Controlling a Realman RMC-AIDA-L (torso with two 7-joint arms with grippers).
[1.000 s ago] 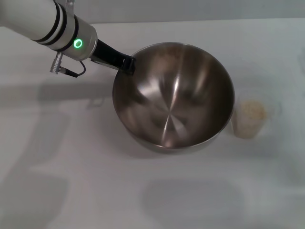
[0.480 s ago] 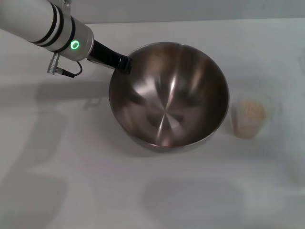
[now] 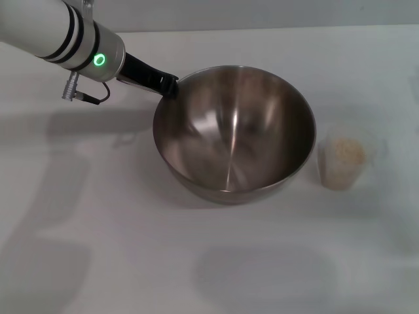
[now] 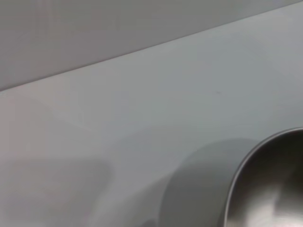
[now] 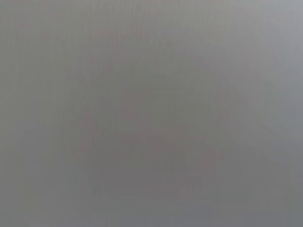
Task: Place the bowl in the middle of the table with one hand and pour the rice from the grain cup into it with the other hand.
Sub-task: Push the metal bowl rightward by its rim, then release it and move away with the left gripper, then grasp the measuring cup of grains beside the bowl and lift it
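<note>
Since the earlier head views, we log the following values.

Change: the bowl [image 3: 234, 134] sits a little lower and flatter than it did a second ago; its near wall now meets the table [image 3: 98, 248] and its tilt toward us is reduced. Its sideways position shifts only slightly.

Meaning for the task: we judge the placing step to be almost complete. The bowl lies roughly midway between the left and right edges of the bench, somewhat toward the far edge. Pouring is not yet begun.

Left gripper [image 3: 171, 85]: its dark fingers are closed on the bowl's rim at the side toward the far-left corner. We see no gap between them and the metal.

Left arm pose: the white forearm enters from the far-left corner and slopes down toward the bowl, with its green ring light lit and a small cable hanging beneath the wrist.

Left wrist view: it shows only an arc of the bowl's rim [image 4: 265, 184] and bare table; its own fingers do not appear.

Grain cup [image 3: 342, 164]: it stands upright just beside the bowl, on the side toward the right edge, apart from the bowl's wall by a narrow strip of table.

Rice [image 3: 347, 152]: it fills the cup as a pale heap; none is in the bowl.

Right gripper: it appears in no view; its wrist view shows a featureless grey field, so we cannot tell its finger state.

Next requirement: we expect the left fingers to release the rim before the right arm takes the cup.
</note>
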